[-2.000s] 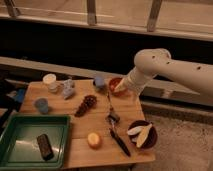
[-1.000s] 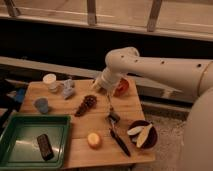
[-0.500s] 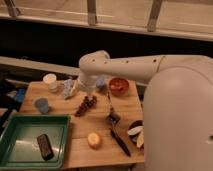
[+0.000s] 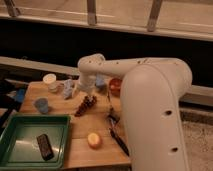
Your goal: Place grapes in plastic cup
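The grapes [image 4: 86,105], a dark reddish cluster, lie on the wooden table [image 4: 60,107] near its middle. My gripper [image 4: 84,91] hangs at the end of the white arm, just above the upper end of the cluster, and is open with nothing in it. The plastic cup [image 4: 41,104], a small pale-blue tumbler, stands upright on the left part of the table, well to the left of the grapes and the gripper.
A white cup [image 4: 50,81] and a bluish lump [image 4: 67,87] sit at the back left. Another blue cup [image 4: 100,80] and an orange bowl [image 4: 116,86] stand behind the arm. A yellow-orange fruit [image 4: 93,140] and black utensils [image 4: 116,132] lie in front. A green tray [image 4: 20,145] holds a dark object [image 4: 44,146].
The arm has swung from the right side of the table leftward, and the gripper now hangs over the grapes. The grapes and cups have not moved.
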`<state>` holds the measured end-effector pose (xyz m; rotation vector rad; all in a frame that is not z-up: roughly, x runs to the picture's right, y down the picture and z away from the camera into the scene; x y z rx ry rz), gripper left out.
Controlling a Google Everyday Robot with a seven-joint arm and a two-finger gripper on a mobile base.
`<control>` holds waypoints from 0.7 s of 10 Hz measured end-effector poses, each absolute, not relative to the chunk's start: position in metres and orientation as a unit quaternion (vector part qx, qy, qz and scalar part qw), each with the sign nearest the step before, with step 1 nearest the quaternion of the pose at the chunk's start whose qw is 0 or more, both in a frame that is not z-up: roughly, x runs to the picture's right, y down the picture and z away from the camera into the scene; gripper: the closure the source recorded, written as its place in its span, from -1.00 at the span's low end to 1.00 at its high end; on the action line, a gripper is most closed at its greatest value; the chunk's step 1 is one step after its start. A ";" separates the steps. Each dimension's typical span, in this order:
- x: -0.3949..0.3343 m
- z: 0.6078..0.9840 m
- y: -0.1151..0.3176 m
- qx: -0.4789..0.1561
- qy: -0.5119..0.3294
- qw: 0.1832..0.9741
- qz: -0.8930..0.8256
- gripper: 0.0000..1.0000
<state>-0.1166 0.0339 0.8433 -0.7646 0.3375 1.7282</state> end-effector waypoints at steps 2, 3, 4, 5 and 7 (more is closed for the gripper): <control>-0.106 0.876 0.029 -0.331 0.159 0.555 0.747 -0.34; -0.102 0.886 0.030 -0.332 0.170 0.544 0.752 -0.34; -0.103 0.889 0.031 -0.332 0.174 0.540 0.753 -0.34; -0.103 0.889 0.031 -0.332 0.175 0.540 0.754 -0.34; -0.101 0.889 0.031 -0.331 0.175 0.539 0.755 -0.34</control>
